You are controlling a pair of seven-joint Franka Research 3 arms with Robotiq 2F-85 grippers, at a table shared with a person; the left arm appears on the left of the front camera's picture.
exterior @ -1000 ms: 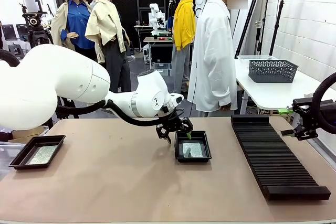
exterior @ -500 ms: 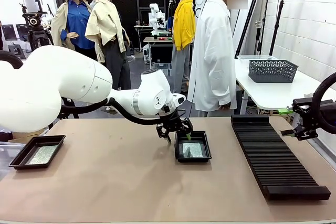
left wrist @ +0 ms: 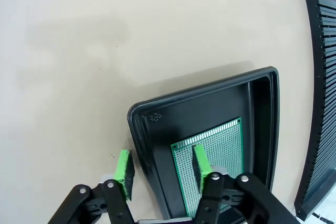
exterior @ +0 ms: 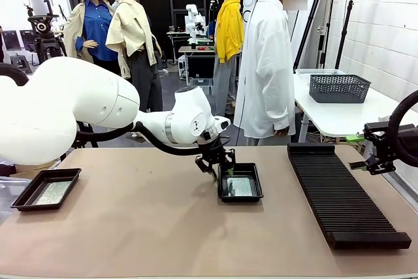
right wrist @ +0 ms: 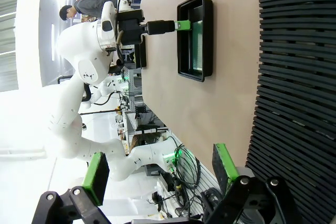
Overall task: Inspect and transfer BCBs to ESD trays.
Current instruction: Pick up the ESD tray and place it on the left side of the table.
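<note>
While flat, BCB [left wrist: 220, 145] lengthwise in tray [left wrist: 210, 95]

Matt beige tabletop [left wrist: 79, 51], smooth with faint specks; on it a shallow black plastic tray [left wrist: 262, 108], its sloped walls catching a soft sheen; inside lies a thin green perforated circuit board [left wrist: 223, 142], dotted with a fine hole grid; alongside, a long black ribbed plastic rack [exterior: 343, 200], dull; the glossy white plastic arm shell [exterior: 72, 106] gleams
</note>
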